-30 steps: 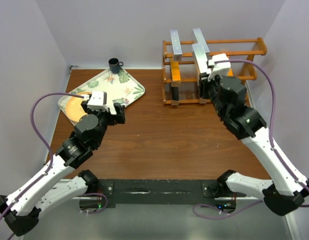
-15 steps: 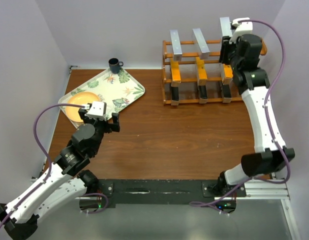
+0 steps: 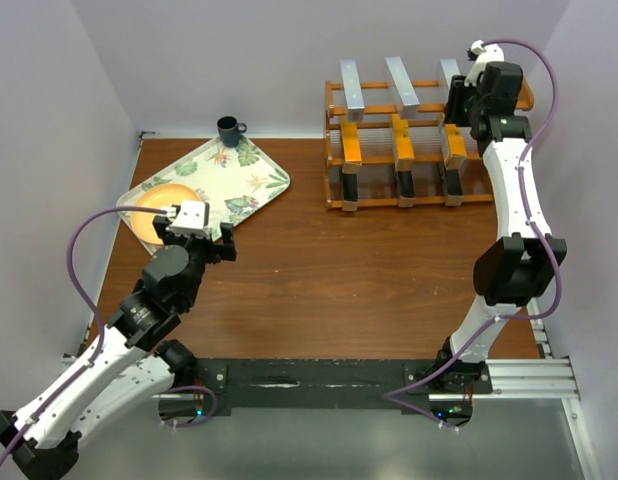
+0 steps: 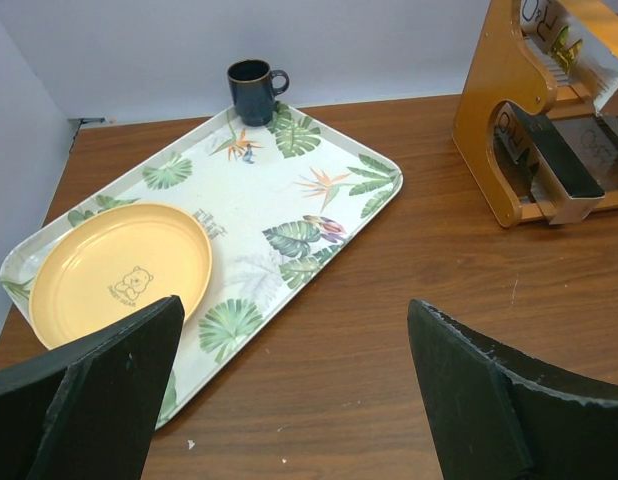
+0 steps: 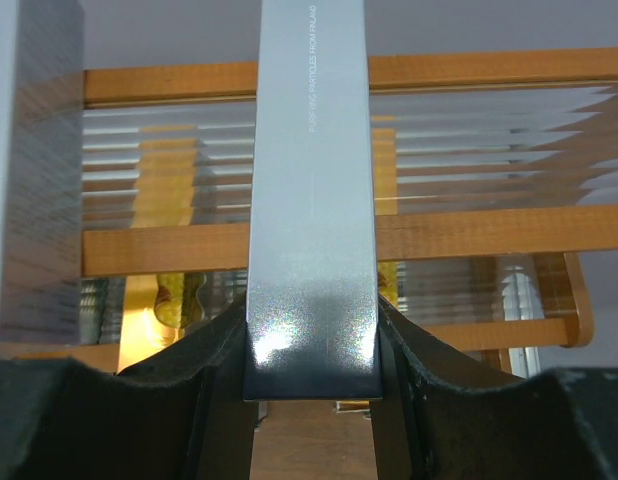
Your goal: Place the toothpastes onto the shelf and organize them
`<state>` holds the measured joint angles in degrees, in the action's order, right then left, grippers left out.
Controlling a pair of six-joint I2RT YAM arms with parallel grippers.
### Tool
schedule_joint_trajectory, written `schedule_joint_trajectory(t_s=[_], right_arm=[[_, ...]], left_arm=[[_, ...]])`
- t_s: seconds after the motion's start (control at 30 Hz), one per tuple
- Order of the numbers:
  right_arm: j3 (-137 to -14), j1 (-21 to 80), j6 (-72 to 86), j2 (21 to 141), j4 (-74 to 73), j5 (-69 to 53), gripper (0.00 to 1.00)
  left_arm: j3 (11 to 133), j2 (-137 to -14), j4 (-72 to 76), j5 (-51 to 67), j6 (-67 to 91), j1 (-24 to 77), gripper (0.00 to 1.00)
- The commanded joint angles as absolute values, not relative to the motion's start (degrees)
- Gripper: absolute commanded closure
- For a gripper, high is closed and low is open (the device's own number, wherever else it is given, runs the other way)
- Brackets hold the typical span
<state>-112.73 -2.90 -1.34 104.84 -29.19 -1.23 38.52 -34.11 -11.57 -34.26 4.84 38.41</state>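
Right arm reaches to the far right end of the shelf (image 3: 374,204). The right gripper (image 5: 311,340) has its jaws pinching the near end of a silver-grey toothpaste box (image 5: 311,200), fingers pressed on both long sides. This box points away over the top tier at its right end, in line with two other silver-grey boxes (image 3: 350,85) on the same tier to its left; cannot tell whether it rests on the rails. Middle tier: three orange-yellow boxes (image 3: 403,140), spaced left, centre, right. Bottom tier: three black boxes (image 3: 406,186) below them. Left gripper (image 4: 294,310) hangs over the table (image 3: 339,270) on the left, near edge of the leaf-patterned tray (image 3: 274,185), jaws spread wide, nothing between them. On the tray, a yellow plate (image 3: 159,205) at its near left end. A dark cup (image 3: 229,130) stands at the tray's far corner.
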Motion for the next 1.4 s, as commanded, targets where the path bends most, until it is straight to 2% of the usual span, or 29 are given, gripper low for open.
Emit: schedule_joint_trajectory(t_s=[0.0, 0.23, 0.63, 0.8, 0.93, 1.03, 1.1, 1.13, 1.37], right_arm=[[-118.12, -3.87, -0.62, 104.41, -24.26, -3.69, 1.00], [-122.08, -3.87, -0.79, 107.93, -24.43, -5.27, 1.00], [-120.33, -3.87, -2.37, 109.34, -23.91, -5.80, 0.99], [-119.71, -3.87, -2.81, 109.42, -23.64, -5.80, 0.93], [-118.83, -3.87, -2.73, 109.07, -23.64, -6.06, 0.80], [-117.86, -3.87, -2.55, 108.55, -23.29, -6.24, 0.79], [-116.99, -3.87, -2.46, 107.76, -22.77, -6.42, 0.74], [-116.20, -3.87, -2.37, 107.41, -22.59, -6.42, 0.68], [-114.52, -3.87, -2.37, 105.82, -21.89, -6.50, 0.58]], left_arm=[[38.32, -34.37, -9.05, -32.26, 4.13, 36.65, 0.00], [38.32, -34.89, -8.96, -28.57, 5.01, 33.75, 0.00], [38.23, -35.33, -8.44, -24.52, 5.98, 29.98, 0.01], [38.23, -35.59, -8.26, -23.12, 6.42, 29.00, 0.01], [38.23, -35.68, -8.26, -22.68, 6.59, 28.48, 0.01], [38.32, -35.68, -8.26, -22.50, 6.77, 28.04, 0.01], [38.23, -35.77, -8.26, -22.06, 6.85, 27.86, 0.01], [38.32, -35.77, -8.35, -21.89, 6.94, 27.60, 0.01], [38.32, -35.86, -8.26, -20.66, 7.29, 26.72, 0.01]])
